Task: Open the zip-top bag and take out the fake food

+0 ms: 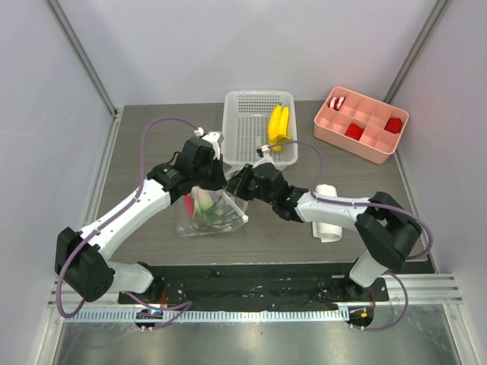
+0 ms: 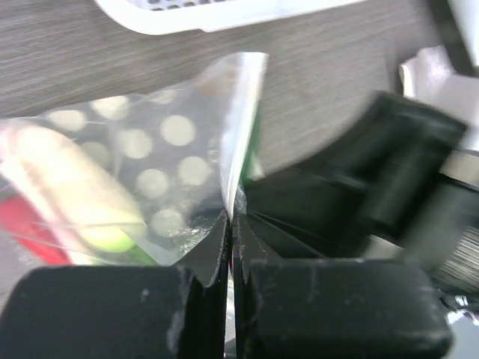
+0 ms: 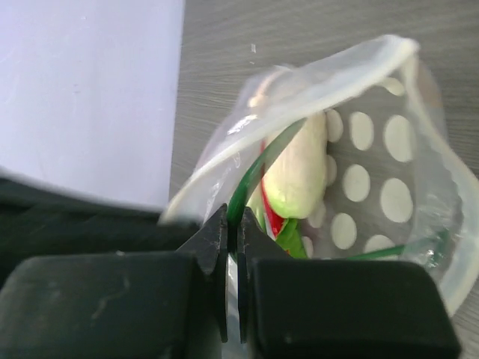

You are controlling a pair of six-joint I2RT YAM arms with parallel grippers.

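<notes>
Arms both bent inward, meeting just in front of white basket (image 1: 230, 129); left gripper (image 2: 230, 224) closed tight on thin edge of zip-top bag (image 1: 228, 207); right gripper (image 3: 233, 224) pinched on another part of rim, bag mouth gaping; banana bunch (image 1: 279, 122) lying inside basket; pink tray (image 1: 340, 141) right of basket; rolled white cloth (image 1: 329, 224) nearer than basket, under right forearm; bag clear, white-dotted, holding white radish (image 3: 296, 172), red chili (image 2: 22, 221), green stems (image 3: 251, 176).

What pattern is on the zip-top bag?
The zip-top bag is clear with white polka dots, best seen in the right wrist view.
</notes>
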